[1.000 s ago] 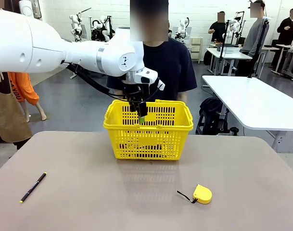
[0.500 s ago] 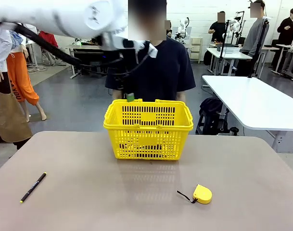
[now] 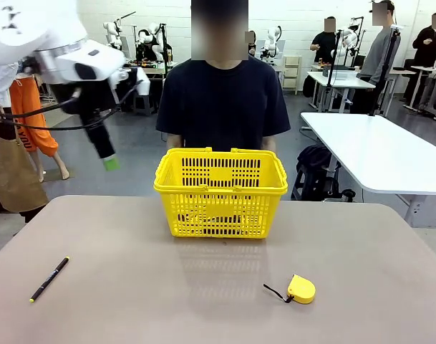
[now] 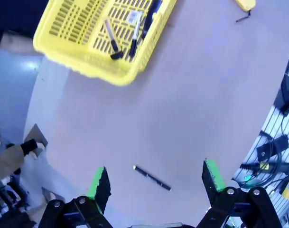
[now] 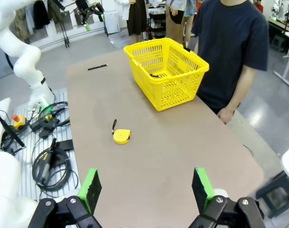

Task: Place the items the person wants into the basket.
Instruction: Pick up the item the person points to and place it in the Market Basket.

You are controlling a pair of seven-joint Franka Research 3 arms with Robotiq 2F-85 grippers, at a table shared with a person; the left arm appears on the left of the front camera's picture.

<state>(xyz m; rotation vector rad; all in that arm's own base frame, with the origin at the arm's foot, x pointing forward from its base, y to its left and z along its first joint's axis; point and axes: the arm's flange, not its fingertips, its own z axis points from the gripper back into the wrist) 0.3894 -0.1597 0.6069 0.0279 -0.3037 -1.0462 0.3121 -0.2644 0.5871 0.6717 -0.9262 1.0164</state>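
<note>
On the brown table (image 3: 132, 287), near the far edge, stands the yellow basket (image 3: 221, 192). From the left wrist view, 3 things lie on its floor: a marker with a white barrel (image 4: 135, 35), a black stapler (image 4: 150, 18) and a box cutter (image 4: 111, 42). The person in the black T-shirt (image 3: 225, 100) stands right behind the basket.

Up high at the left side, the left gripper (image 3: 109, 159) hangs in the air, well apart from the basket, with nothing in it. Its 2 green-padded fingers (image 4: 100, 183) are spread wide.

The right gripper (image 5: 146, 190) is also up high over the near edge of the table. Its fingers (image 5: 90, 186) are spread wide too, and they hold nothing.

A thin black pen (image 3: 49, 278) lies on the table at the near left. A yellow tape measure (image 3: 301, 289) lies at the near right. Both are well apart from the basket.
</note>
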